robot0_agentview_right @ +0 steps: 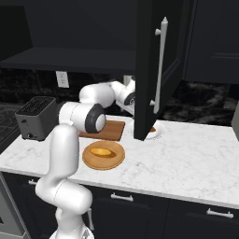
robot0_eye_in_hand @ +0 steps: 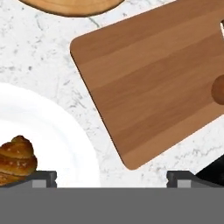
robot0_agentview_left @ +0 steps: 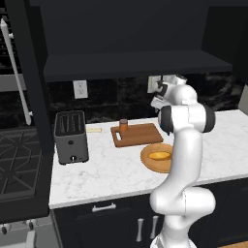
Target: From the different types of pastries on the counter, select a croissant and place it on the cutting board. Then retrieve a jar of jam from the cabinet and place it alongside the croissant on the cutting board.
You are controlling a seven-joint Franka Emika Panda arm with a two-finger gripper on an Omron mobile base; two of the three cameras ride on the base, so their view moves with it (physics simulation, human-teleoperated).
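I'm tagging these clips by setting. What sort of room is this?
A rendered home kitchen, it seems: a toaster and a cutting board sit on a marble-look counter, with a stove beside it and dark cabinets above.

Evenly lit, shadowless render; bright white bench (robot0_agentview_left: 116, 169) against murky black cabinet (robot0_agentview_left: 131, 43); soft, low-resolution edges, no glare.

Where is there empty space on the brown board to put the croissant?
The cutting board is mostly bare. The jar of jam stands at its back left corner, by the slot handle; from the jar rightward to the far short edge the wood is free. It is crowded past that end: the round wooden plate in front, and the white plate holding the croissant.
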